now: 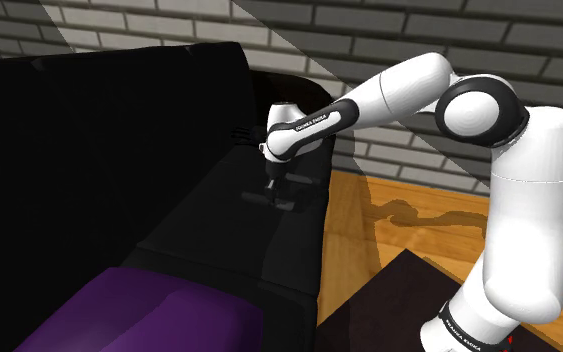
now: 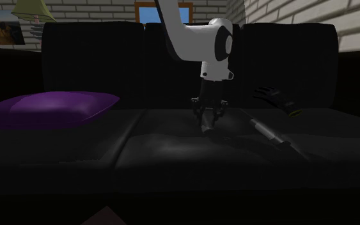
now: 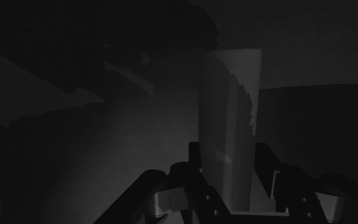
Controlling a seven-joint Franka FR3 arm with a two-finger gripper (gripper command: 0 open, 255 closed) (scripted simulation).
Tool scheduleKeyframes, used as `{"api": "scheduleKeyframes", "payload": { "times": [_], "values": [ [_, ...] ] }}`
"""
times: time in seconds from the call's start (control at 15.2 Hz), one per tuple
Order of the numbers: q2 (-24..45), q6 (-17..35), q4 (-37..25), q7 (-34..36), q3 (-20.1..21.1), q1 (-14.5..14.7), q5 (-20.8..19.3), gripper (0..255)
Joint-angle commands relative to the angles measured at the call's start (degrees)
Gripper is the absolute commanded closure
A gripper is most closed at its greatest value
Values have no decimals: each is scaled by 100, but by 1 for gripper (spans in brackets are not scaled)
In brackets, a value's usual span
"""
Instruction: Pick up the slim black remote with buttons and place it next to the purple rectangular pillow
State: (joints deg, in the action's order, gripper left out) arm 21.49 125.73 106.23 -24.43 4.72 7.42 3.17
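The slim dark remote shows in the wrist view as a long grey slab running out from between my fingers. My gripper is shut on it, one black finger pressed against each long side. In the second exterior view the gripper points down, low over the middle of the black sofa seat. The shoulder view shows the gripper near the seat's far end. The purple rectangular pillow lies at the second exterior view's left end of the seat, well apart from the gripper. It is also in the shoulder view's lower left.
A slim grey stick-like object and a dark object with a yellow-green mark lie on the seat to the second exterior view's right of the gripper. The sofa backrest rises behind. Wooden floor and my stand lie beside the sofa.
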Motion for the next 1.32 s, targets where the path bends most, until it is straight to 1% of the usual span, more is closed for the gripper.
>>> {"api": "scheduleKeyframes", "payload": {
  "times": [0.0,1.25],
  "values": [
    [-52,-97,-36,6,5,2,3,255],
    [-623,-1369,-740,69,13,-15,13,255]
  ]
}}
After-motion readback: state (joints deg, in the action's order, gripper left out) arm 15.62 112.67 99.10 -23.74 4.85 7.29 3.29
